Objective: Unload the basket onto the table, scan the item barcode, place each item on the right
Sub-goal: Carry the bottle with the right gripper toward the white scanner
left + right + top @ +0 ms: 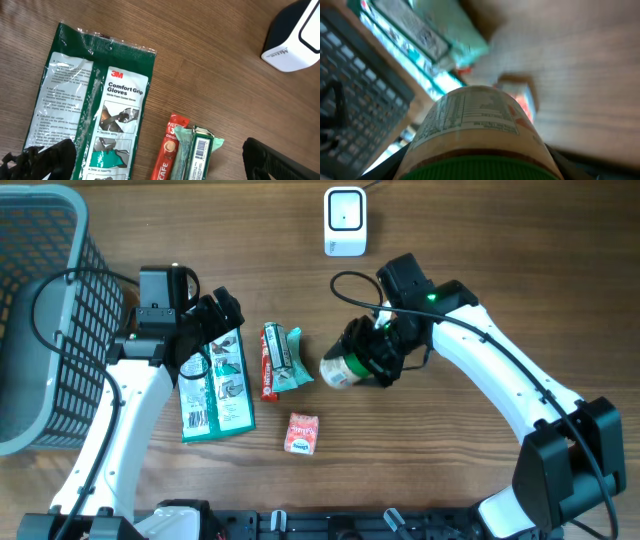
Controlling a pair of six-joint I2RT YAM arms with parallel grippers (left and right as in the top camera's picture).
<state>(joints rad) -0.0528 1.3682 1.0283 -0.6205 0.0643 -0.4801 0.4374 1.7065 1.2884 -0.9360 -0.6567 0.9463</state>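
Gripping the green-lidded jar, your right gripper seemingly presents its label toward the scanner. Your left gripper hangs spread, empty.

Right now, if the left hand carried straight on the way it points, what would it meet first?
Probably the bare table top beside the flat green-and-white plastic glove packet under the open left hand, though depth is unclear.

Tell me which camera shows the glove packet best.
Left wrist: the glove packet lies large, its Comfort Grip Gloves label readable. Overhead shows it small, its top under the left pincer. Right wrist, mostly filled by the jar, gives at best a blur.
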